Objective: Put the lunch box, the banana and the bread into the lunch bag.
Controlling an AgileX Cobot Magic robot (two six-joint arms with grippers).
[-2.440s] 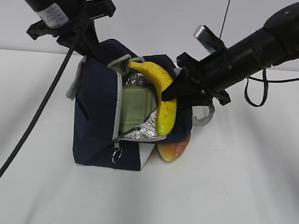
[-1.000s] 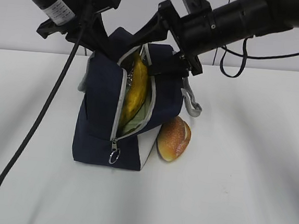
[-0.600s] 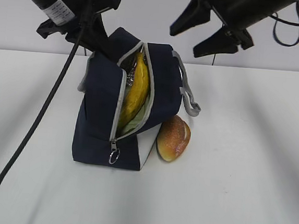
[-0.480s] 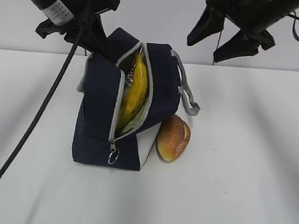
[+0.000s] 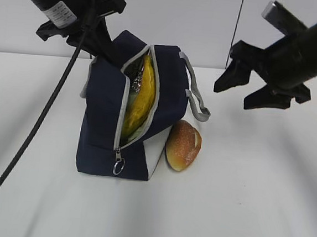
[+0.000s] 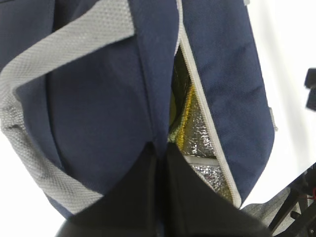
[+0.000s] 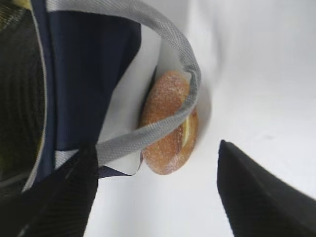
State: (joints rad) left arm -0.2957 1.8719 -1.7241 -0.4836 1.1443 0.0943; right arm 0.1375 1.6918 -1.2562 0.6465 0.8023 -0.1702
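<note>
Since before, my right claw (image 5: 253,88) swung right, jaws spread and empty. Left claw (image 6: 160,153) pinches the lunch bag (image 5: 105,125); banana (image 5: 137,97) inside. Only my right wrist view shows the strap crossing the bread (image 7: 168,131).

The lunch bag (image 5: 100,119) is made of matt navy woven cloth, with grey coarse-weave webbing handles (image 6: 59,44), a crinkled silvery foil lining (image 6: 200,148) and a shiny metal ring pull (image 5: 118,167). The bread (image 7: 168,128) shows a rough, floury, golden-brown crust; the banana (image 5: 138,97) skin is smooth with a slight sheen. The table (image 5: 251,204) is a smooth, matt white surface.
</note>
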